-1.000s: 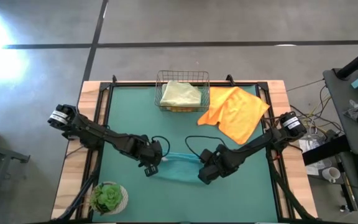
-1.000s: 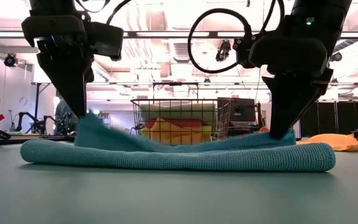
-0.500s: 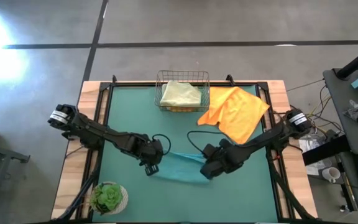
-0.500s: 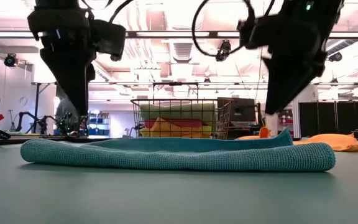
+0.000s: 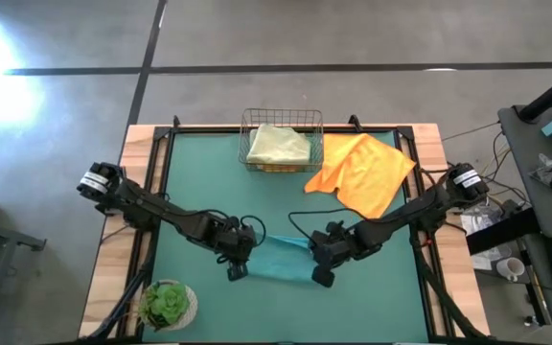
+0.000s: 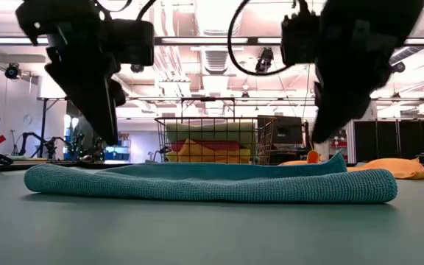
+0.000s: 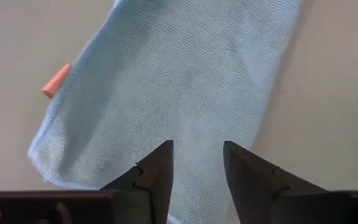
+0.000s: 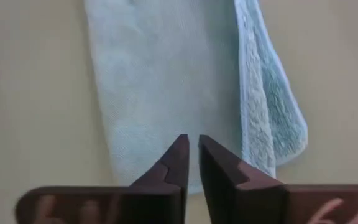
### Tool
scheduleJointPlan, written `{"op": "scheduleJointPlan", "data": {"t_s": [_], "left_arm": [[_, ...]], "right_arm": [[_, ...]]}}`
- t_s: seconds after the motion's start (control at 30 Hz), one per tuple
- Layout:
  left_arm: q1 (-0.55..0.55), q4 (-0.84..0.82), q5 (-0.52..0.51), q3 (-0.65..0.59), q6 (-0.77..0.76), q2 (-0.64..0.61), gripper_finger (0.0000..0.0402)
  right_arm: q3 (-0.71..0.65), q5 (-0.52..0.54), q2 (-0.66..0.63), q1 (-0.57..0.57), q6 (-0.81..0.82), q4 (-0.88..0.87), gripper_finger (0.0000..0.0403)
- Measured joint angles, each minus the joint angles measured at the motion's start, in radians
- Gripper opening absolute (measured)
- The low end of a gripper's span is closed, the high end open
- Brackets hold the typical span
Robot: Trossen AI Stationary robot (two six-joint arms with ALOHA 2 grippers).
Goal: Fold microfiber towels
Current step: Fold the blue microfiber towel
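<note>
Teal towel lies folded between both jaws, ungripped. Left gripper jaws parted; right gripper jaws nearly closed, empty. Regrip both short-edge corners evenly.

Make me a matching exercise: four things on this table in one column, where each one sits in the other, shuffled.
Things:
1. teal towel
2. orange towel
3. pale green towel
4. potted plant

Places:
A. in the wire basket
B. spread flat right of the basket
C. near left corner of the table
D. folded, between the left pincer and the right pincer

Pairs: 1-D, 2-B, 3-A, 4-C
</note>
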Motion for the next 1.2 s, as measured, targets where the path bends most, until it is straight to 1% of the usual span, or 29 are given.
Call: {"op": "scheduleJointPlan", "data": {"t_s": [0.1,0.37,0.47,0.57,0.67,0.83,0.93,1.13,1.2], "left_arm": [[0.0,0.037,0.001,-0.035,0.0,0.009,0.011],[0.003,0.066,0.001,-0.09,0.001,0.015,0.0072],[0.007,0.082,0.001,-0.118,0.003,0.016,0.0062],[0.014,0.109,0.001,-0.14,0.003,0.016,0.0054],[0.024,0.142,0.001,-0.166,0.003,0.016,0.0052],[0.045,0.162,0.001,-0.185,0.027,0.015,0.0051],[0.063,0.159,-0.04,-0.186,0.082,0.015,0.0051],[0.128,0.15,-0.16,-0.186,0.211,0.015,0.0051],[0.162,0.145,-0.214,-0.187,0.256,0.015,0.0051]], "right_arm": [[-0.027,-0.002,0.0,-0.01,0.001,0.001,0.0011],[-0.072,-0.02,0.0,-0.053,0.005,0.001,0.0009],[-0.079,-0.002,0.001,-0.079,0.007,0.0,0.0009],[-0.082,0.036,0.001,-0.107,0.033,-0.001,0.0009],[-0.078,0.043,0.001,-0.131,0.058,-0.004,0.0009],[-0.046,0.044,-0.027,-0.122,0.053,-0.02,0.0009],[-0.029,0.054,-0.046,-0.118,0.049,-0.053,0.0009],[0.003,0.079,-0.065,-0.118,0.047,-0.091,0.0009],[0.008,0.088,-0.065,-0.118,0.045,-0.091,0.0009]]}}
